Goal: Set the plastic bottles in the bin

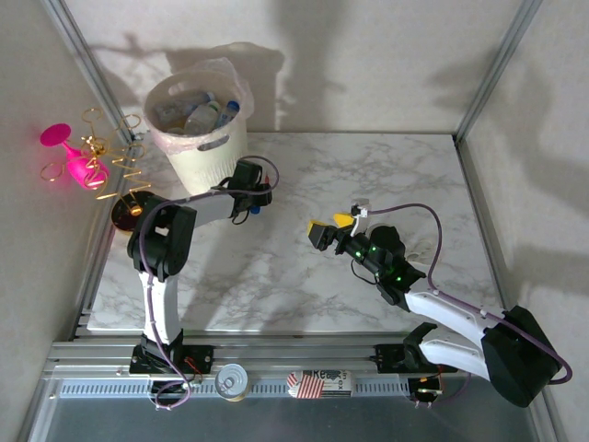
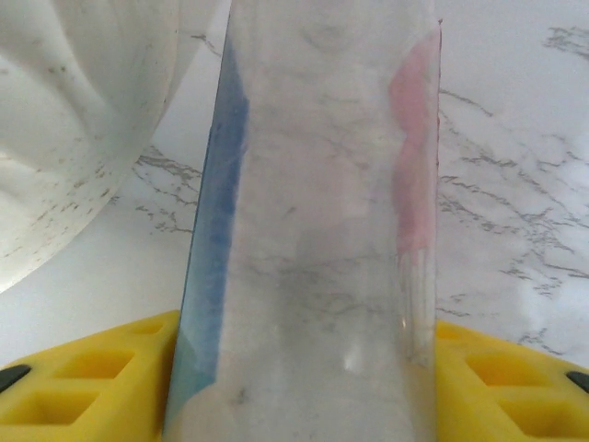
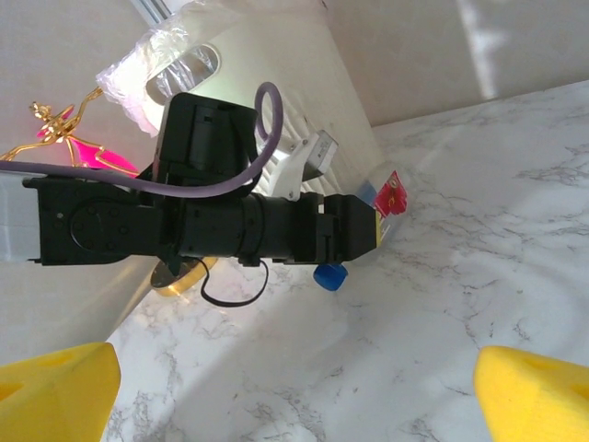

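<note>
Plastic bottle (image 2: 313, 230), clear with a blue cap (image 3: 329, 276) and a label edged in blue and red, is clamped in the left gripper (image 1: 252, 195) near the far left corner of the bench, just beside the bin.

Nearest of all, on the metal rail (image 1: 110, 350) along the bench's near edge, a tin can (image 1: 231, 380) stands between the two arm bases. A red-and-white labelled pack (image 1: 319, 383) lies just to its right.

Further in, over the middle of the marble bench (image 1: 276, 285), the right gripper (image 1: 331, 226) hangs with its yellow fingers (image 3: 55, 391) spread wide and released. At the bench's left edge sits a round brass-coloured disc (image 1: 127, 214).

Beyond that, the left gripper's yellow fingers (image 2: 74, 387) press the plastic bottle from both sides, grasping it. Its cap points toward the near edge. Whether it touches the marble cannot be told.

The ribbed wall of the bin (image 1: 216, 152) rises just beside it; the bin is a cream-white basket standing at the far left corner. Inside it lie more plastic bottles (image 1: 201, 117), clear ones with blue caps, and a thin clear liner (image 1: 224, 72) puffs over its rim.

Off the bench's left edge, a pink glass (image 1: 72, 155) sits among gold wire pieces (image 1: 110, 138).
</note>
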`<control>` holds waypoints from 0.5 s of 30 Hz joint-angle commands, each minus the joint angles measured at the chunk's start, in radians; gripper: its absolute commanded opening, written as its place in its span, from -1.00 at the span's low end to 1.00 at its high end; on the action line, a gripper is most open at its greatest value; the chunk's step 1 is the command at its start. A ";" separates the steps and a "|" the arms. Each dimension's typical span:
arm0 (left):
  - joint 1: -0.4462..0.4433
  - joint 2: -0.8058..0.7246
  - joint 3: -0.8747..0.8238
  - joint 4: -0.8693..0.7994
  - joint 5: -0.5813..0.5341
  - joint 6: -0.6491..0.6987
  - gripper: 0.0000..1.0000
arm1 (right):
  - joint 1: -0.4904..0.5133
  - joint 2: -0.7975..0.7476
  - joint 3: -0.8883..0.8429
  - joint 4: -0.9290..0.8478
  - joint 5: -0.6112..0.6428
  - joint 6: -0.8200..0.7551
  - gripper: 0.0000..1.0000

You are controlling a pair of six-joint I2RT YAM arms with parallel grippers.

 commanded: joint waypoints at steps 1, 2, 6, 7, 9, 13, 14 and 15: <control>-0.009 -0.094 -0.012 0.024 0.034 -0.021 -0.10 | -0.005 -0.018 -0.020 0.018 0.014 -0.009 0.97; -0.010 -0.115 -0.013 0.026 0.041 -0.027 -0.10 | -0.005 -0.017 -0.020 0.020 0.014 -0.009 0.98; -0.014 -0.203 -0.013 0.017 0.069 -0.043 -0.12 | -0.005 -0.009 -0.020 0.025 0.013 -0.008 0.98; -0.014 -0.225 -0.013 0.014 0.073 -0.047 -0.12 | -0.005 -0.007 -0.021 0.027 0.012 -0.008 0.98; -0.013 -0.276 -0.007 0.004 0.083 -0.052 -0.13 | -0.005 -0.003 -0.024 0.037 0.011 -0.005 0.98; -0.014 -0.360 0.020 -0.021 0.113 -0.057 -0.14 | -0.005 0.008 -0.025 0.053 0.005 -0.005 0.98; -0.013 -0.380 0.030 -0.027 0.123 -0.059 -0.15 | -0.005 0.012 -0.023 0.057 0.004 -0.006 0.98; -0.014 -0.399 0.042 -0.033 0.134 -0.062 -0.15 | -0.005 0.017 -0.020 0.060 0.001 -0.006 0.98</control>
